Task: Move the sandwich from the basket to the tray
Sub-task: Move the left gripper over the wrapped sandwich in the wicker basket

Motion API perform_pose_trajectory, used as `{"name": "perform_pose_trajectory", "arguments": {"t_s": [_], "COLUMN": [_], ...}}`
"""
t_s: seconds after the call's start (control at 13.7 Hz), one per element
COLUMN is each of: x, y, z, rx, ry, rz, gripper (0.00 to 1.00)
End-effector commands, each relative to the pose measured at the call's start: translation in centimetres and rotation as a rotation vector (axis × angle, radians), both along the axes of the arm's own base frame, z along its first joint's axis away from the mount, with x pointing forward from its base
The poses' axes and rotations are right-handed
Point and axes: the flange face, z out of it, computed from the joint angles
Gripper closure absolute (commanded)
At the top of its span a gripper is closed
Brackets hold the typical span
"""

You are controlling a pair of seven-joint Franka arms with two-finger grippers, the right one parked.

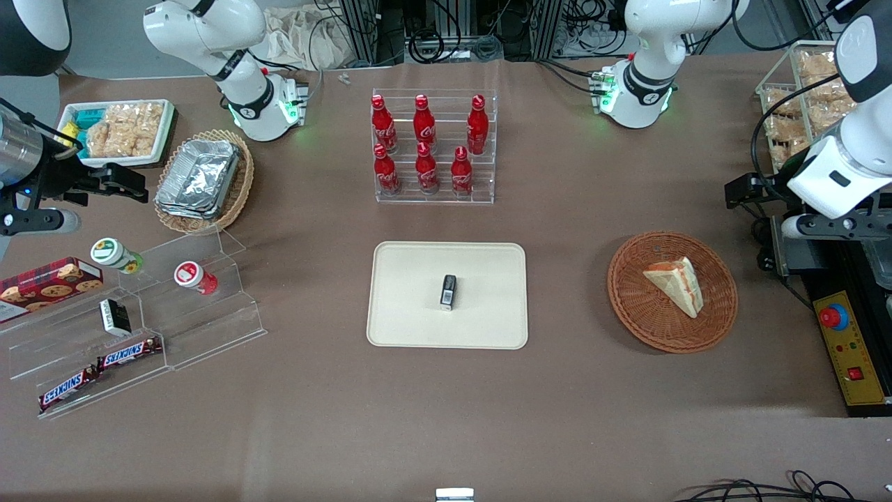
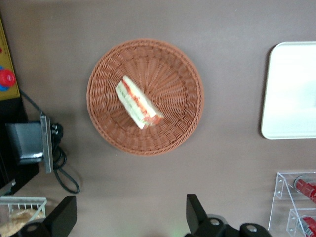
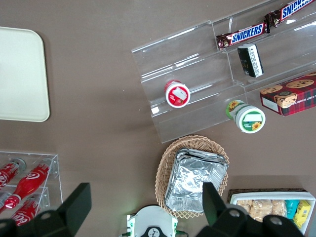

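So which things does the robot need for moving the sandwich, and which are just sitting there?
For the job:
- sandwich, lying in the basket
- basket
- tray
- hand, open, hanging above the table beside the basket, holding nothing

Just lying about:
- small dark packet on the tray
- cola bottles in their clear rack
- Snickers bars
- foil trays

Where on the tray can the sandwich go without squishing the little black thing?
The tray has bare room all around the small black packet at its middle, widest along both short ends. The sandwich is in the basket. The open claw hangs above the table beside the basket.
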Motion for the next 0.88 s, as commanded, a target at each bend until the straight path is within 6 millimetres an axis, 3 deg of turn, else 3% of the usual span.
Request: {"name": "perform_pose_trajectory", "arguments": {"t_s": [0.0, 0.22, 0.37, 0.8], "x": [1.2, 3.2, 3.4, 3.4], "y": [0.1, 0.4, 1.8, 1.9], "z": [-0.3, -1.2, -3.5, -13.2], "rx": [-0.014, -0.027, 0.032, 0.035], "ry": [0.029, 0.068, 0.129, -0.001], "rz": [-0.020, 0.041, 0.409, 0.775], "gripper": [0.00, 0.00, 0.00, 0.00]}}
